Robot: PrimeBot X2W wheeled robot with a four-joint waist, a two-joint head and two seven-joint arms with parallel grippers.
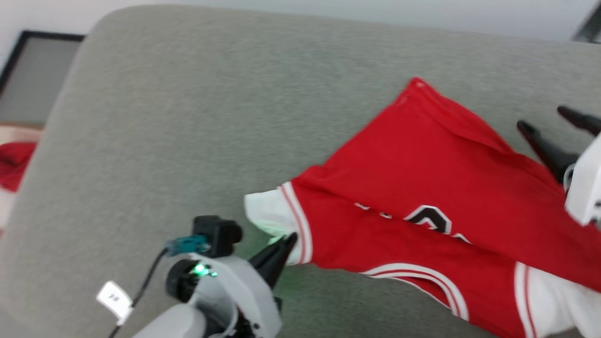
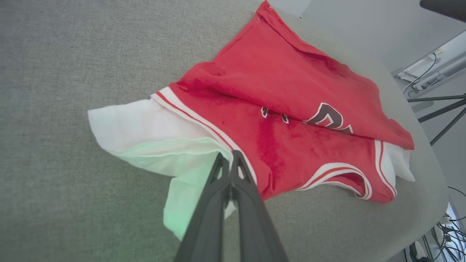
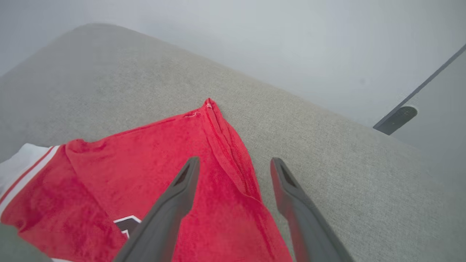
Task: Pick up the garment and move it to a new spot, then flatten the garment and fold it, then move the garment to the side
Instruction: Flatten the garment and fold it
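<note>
The garment (image 1: 422, 188) lies across the right half of the grey bench (image 1: 188, 117), its long axis slanting from mid-bench to the near right corner, collar facing the near edge, with the left pincer (image 1: 289, 239) pinched shut on its white sleeve and the right pincer (image 1: 542, 117) spread wide and empty.

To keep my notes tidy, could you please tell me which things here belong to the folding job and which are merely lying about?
Job: garment, on the grey padded surface; left gripper, shut on its white sleeve; right gripper, open above its red edge.
Lying about: small red cloth beside the surface; black-framed panel; tripod legs; cables.
</note>
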